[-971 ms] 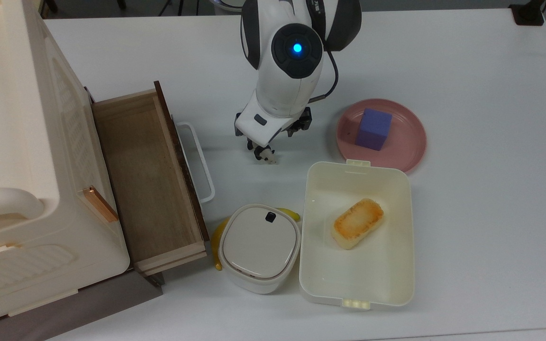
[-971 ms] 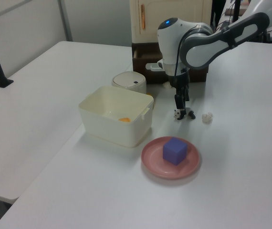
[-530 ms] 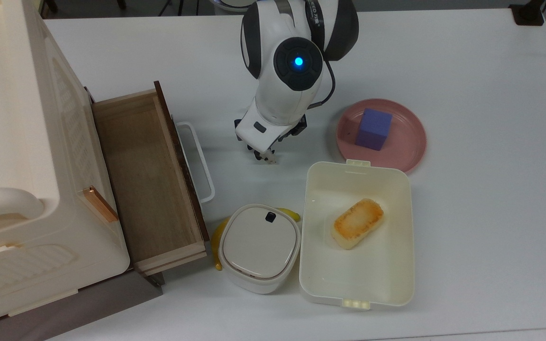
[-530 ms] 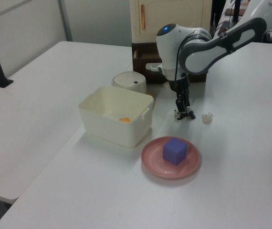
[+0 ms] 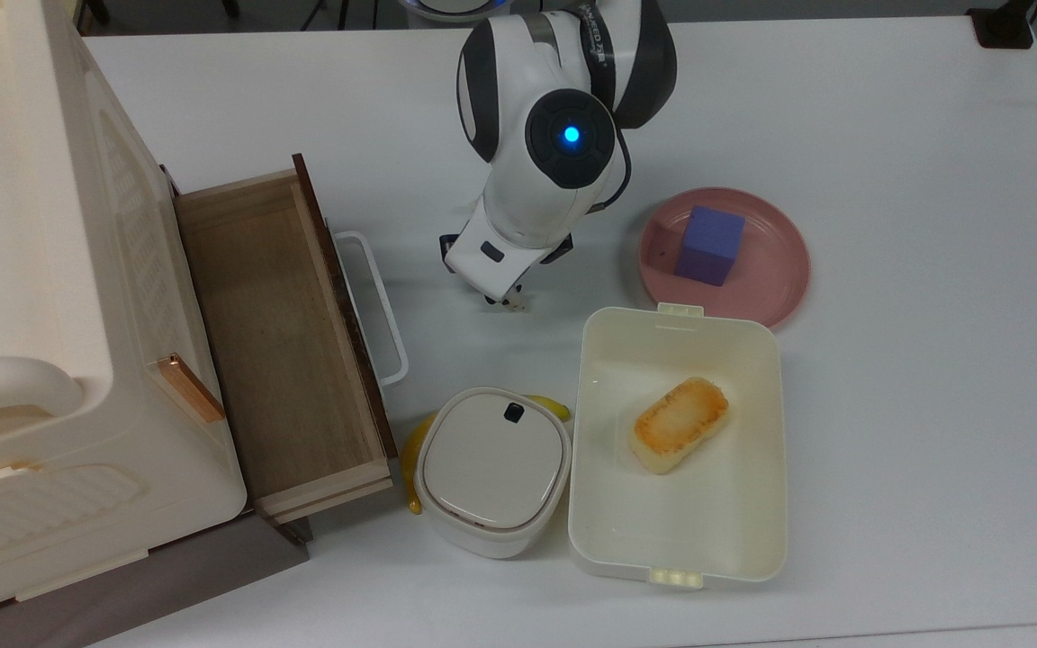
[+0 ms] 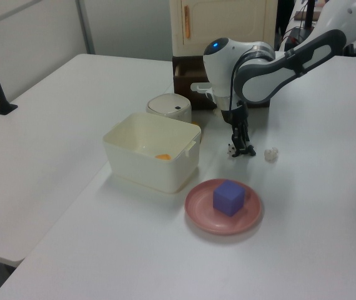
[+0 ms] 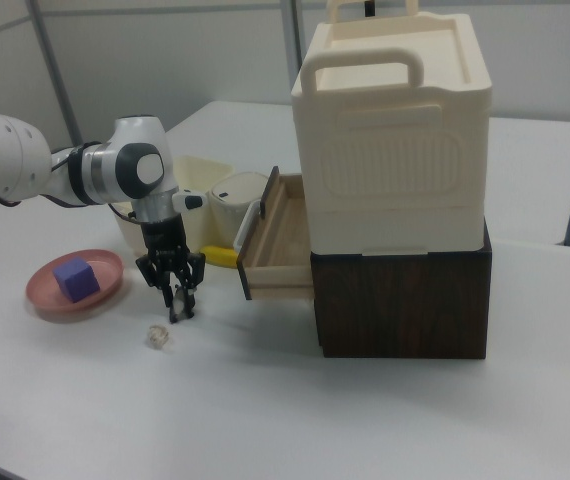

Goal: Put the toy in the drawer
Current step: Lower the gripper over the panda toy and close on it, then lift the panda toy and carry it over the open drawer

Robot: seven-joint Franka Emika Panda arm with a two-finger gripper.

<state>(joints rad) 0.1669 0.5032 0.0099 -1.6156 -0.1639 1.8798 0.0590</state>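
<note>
You are looking at the end effector (image 7: 177, 300) pointing straight down at the desk (image 5: 888, 432), its 2 fingers standing apart on either side of the toy (image 7: 178, 299), which is sitting on the desk between them; whether the pads are touching it you cannot tell. In the left view the toy (image 6: 232, 150) is showing as a small black-and-white figure at the fingertips, with the off-white wrinkly ball (image 6: 270, 153) lying just beside it at 3 o'clock. In the top view the arm is covering most of the end effector (image 5: 502, 299), and the drawer (image 5: 280, 342) is standing pulled out at 9 o'clock from it, its white loop handle (image 5: 374, 306) facing the arm and its wooden floor lying bare. The pink plate (image 5: 775, 270) with the purple cube (image 5: 709, 245) is sitting at 3 o'clock from the end effector, well apart. The cream box (image 5: 752, 531) holding a toasted bread piece (image 5: 679, 423) is resting at 5 o'clock, and the lidded cream container (image 5: 491, 470) with a banana (image 5: 410, 454) tucked beside it is sitting at 6 o'clock.
</note>
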